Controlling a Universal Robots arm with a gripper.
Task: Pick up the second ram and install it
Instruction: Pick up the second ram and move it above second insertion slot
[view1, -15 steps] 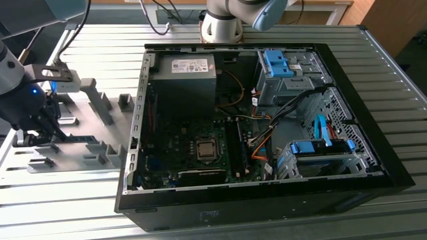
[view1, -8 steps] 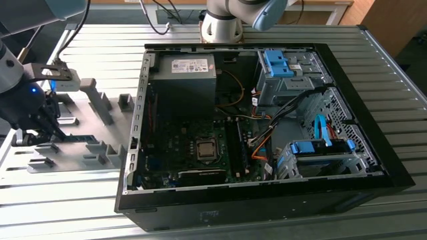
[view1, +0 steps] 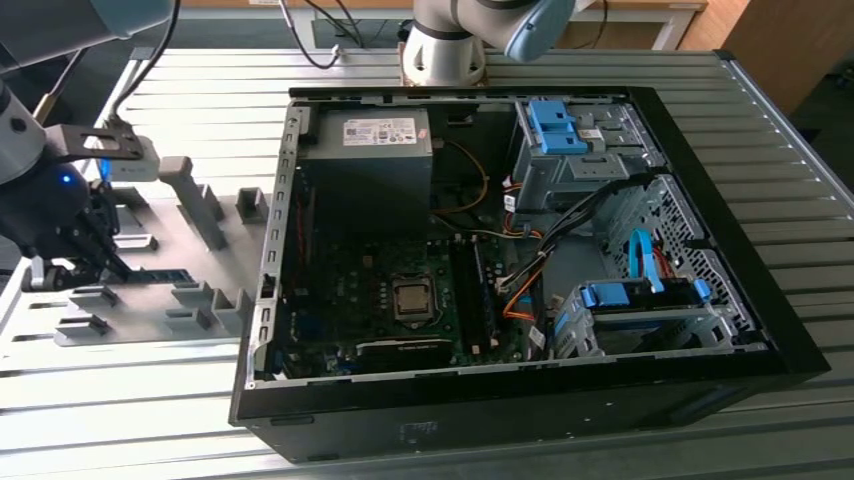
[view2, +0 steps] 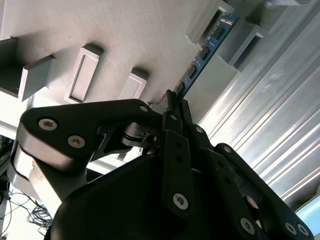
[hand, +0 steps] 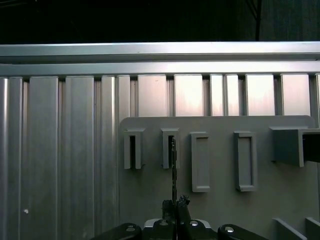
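The second ram (view2: 202, 52) is a thin blue board with a row of black chips. In the first wrist view the second ram (hand: 173, 170) shows edge-on, its far end at a slotted grey block (hand: 170, 148). My gripper (view2: 173, 97) is shut on its near end, and the black fingers (hand: 183, 204) pinch the board from both sides. In the exterior view the gripper (view1: 107, 268) hangs low over the grey holder plate (view1: 174, 235) at the exterior view's left, with the ram (view1: 163, 272) sticking out toward the computer. I cannot tell whether the ram rests in its holder or is lifted.
An open black computer case (view1: 747, 330) lies on the slatted aluminium table (view1: 200, 90), with its motherboard (view1: 400, 300), dark memory slots (view1: 467, 290), cables and blue drive latches (view1: 554, 125) inside. Grey blocks (view1: 200, 200) stand up from the holder plate. The arm's base (view1: 447, 50) sits behind the case.
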